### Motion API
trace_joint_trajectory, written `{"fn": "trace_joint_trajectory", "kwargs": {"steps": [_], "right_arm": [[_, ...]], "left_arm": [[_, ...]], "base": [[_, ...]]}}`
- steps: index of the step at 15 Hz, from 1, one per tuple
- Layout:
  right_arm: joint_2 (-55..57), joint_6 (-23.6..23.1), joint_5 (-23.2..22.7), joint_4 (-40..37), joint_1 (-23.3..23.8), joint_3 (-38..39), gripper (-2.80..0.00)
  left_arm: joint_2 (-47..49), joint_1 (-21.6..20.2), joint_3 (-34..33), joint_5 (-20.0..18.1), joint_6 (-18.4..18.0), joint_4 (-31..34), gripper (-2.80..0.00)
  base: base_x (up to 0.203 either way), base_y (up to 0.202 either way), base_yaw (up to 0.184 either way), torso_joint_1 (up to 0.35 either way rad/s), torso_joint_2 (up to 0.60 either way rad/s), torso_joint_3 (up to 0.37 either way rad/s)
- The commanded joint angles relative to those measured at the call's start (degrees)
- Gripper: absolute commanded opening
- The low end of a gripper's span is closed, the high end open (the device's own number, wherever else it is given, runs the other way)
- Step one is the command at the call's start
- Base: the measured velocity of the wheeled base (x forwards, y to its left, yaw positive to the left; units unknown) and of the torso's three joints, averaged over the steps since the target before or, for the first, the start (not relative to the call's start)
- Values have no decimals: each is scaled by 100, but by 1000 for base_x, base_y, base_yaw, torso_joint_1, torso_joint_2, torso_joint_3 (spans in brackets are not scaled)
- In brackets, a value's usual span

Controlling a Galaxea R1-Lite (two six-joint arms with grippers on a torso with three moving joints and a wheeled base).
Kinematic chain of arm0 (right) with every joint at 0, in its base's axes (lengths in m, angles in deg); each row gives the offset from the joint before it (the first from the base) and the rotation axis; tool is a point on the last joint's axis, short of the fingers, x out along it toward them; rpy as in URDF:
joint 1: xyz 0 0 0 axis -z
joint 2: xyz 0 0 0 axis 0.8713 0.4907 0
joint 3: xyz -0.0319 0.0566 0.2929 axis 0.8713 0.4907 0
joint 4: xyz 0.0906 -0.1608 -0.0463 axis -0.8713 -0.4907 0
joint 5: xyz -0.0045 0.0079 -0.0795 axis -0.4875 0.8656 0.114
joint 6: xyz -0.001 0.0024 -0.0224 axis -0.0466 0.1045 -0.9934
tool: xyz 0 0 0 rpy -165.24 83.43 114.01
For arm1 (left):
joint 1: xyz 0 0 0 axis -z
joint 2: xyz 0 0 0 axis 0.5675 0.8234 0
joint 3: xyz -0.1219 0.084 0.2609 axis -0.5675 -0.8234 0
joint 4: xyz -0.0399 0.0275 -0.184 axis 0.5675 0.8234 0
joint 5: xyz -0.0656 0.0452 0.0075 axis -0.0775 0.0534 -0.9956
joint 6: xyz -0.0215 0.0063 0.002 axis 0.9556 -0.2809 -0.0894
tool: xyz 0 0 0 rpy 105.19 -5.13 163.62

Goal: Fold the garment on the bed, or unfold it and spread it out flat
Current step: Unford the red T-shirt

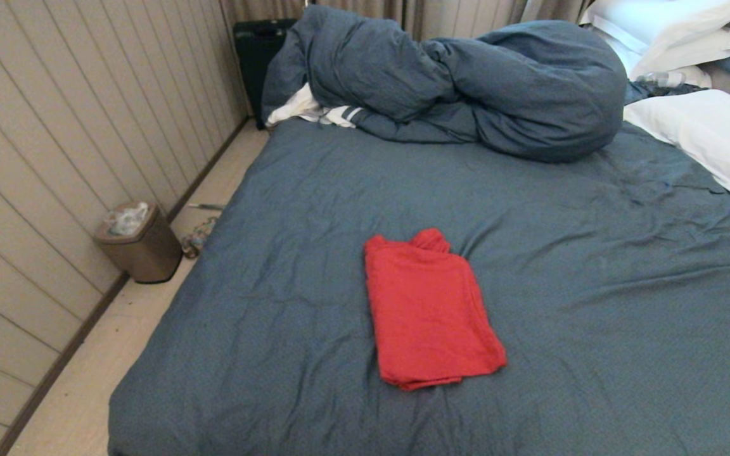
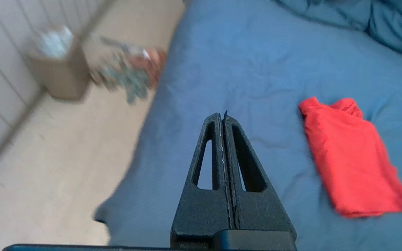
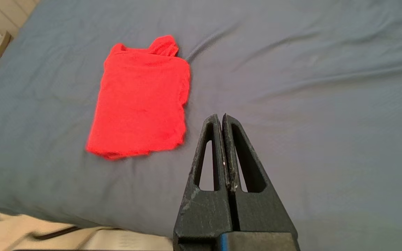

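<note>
Both grippers, left [image 2: 223, 116] and right [image 3: 221, 118], are held pinched together and empty above the bed [image 1: 593, 304]; the folded shirt [image 1: 428, 310] is seen between them, long axis running away from the robot.

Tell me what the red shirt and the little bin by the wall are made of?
The red shirt looks like soft matte knit cloth, probably cotton: it folds limply and its edges are rumpled. The bin on the floor looks like hard smooth plastic or brushed metal, brownish, with straight sides and a dull sheen; which one I cannot tell. Something pale and crinkly shows at its top, perhaps a plastic liner.
</note>
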State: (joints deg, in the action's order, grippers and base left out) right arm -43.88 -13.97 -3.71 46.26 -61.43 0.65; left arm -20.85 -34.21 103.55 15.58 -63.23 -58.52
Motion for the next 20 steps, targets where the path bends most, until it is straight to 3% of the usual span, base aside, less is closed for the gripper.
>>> {"fn": "trace_joint_trajectory", "kwargs": {"steps": [1,3,6,8,10,13,17,20], "right_arm": [[1429,167,-10,1,-15,-477,-280],[2492,638,-15,7,-15,-947,-280],[3776,1103,-19,9,-12,-1391,-280],[4373,1198,-30,9,-27,-1451,-280],[4878,1218,-46,9,-156,-1409,-280],[5232,1242,-46,-27,-717,-1366,-280],[5630,1268,-42,-20,-1491,-1182,-280],[6204,1278,-42,18,-1574,-1241,-280]], "left_arm": [[1507,160,601,-22,119,-10,-280],[2500,986,1140,28,393,-10,-280],[3924,2436,1668,445,907,-74,-280],[4649,3022,1959,667,1341,-296,-280],[5171,3245,2088,719,1660,-675,-280],[5792,3353,2109,728,2006,-1134,-280],[6332,3649,2099,730,2249,-1610,-280],[6688,3919,2233,817,2320,-1817,-280]], "base": [[0,0,0,0,0,0],[0,0,0,0,0,0],[0,0,0,0,0,0],[0,0,0,0,0,0],[0,0,0,0,0,0],[0,0,0,0,0,0],[0,0,0,0,0,0],[0,0,0,0,0,0]]}}
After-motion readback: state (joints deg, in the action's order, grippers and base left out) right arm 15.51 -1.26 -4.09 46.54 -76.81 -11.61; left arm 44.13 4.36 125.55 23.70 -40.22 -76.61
